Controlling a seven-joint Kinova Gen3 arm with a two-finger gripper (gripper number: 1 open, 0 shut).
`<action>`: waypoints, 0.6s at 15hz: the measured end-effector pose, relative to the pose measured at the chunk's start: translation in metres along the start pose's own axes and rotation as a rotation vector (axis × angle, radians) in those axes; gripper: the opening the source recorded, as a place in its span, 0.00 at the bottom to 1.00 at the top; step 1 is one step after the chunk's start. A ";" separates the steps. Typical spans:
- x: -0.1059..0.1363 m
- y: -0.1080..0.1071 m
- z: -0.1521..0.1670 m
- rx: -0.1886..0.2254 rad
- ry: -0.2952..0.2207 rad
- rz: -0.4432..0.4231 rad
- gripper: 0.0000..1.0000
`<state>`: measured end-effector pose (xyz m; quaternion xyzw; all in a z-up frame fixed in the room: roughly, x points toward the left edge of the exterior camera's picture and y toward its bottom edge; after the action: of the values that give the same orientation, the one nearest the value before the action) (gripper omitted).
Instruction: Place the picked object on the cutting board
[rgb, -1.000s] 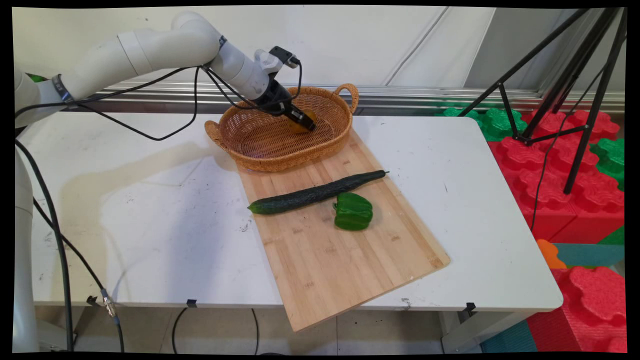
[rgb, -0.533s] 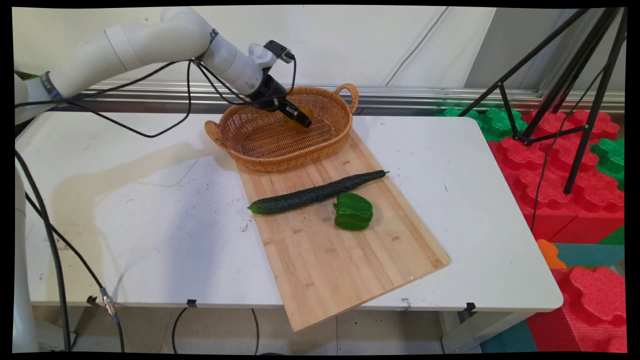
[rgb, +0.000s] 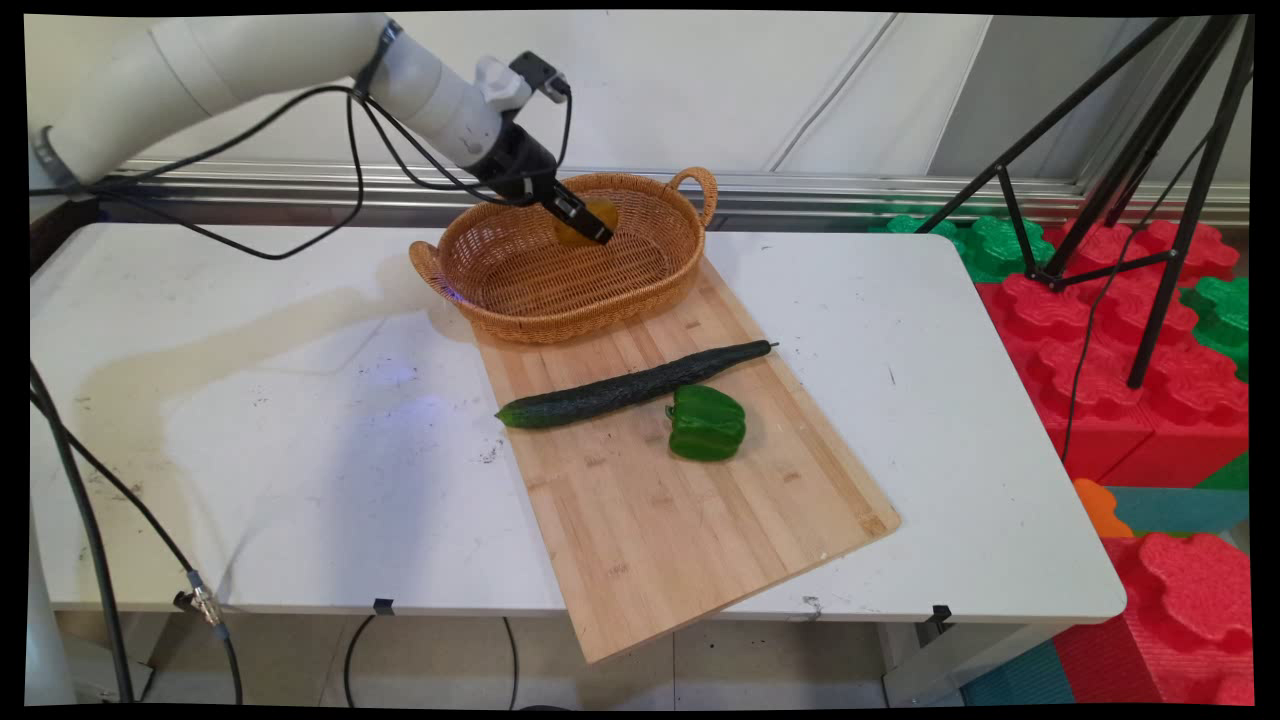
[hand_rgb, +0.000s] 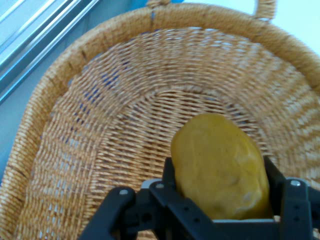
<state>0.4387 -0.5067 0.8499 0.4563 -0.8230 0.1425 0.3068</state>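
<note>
Main view shows the white arm reaching in from the upper left, its black pincer hanging above the inside of a woven wicker basket at the far side of the tabletop. Between the pincer's two fingers sits a yellow potato-like lump, clamped on both sides and lifted clear of the basket floor. Hand view shows the same yellow lump held tight between the fingers, with the basket's weave spread out beneath and its rim curving round the top.

The basket's near edge rests on the far end of a bamboo cutting board, which lies slantwise on the tabletop and juts out over its near edge. On the board lies a long dark cucumber, set at a slant, and just beside it, on the near side, a green bell pepper. Black cables hang from the arm over the tabletop's left part.
</note>
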 end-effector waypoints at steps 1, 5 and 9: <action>0.000 0.002 -0.005 -0.006 0.000 0.008 0.00; 0.003 0.012 -0.037 -0.047 -0.003 0.061 0.00; 0.004 0.027 -0.065 -0.114 -0.013 0.119 0.00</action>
<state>0.4386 -0.4613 0.9034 0.3893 -0.8573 0.1103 0.3182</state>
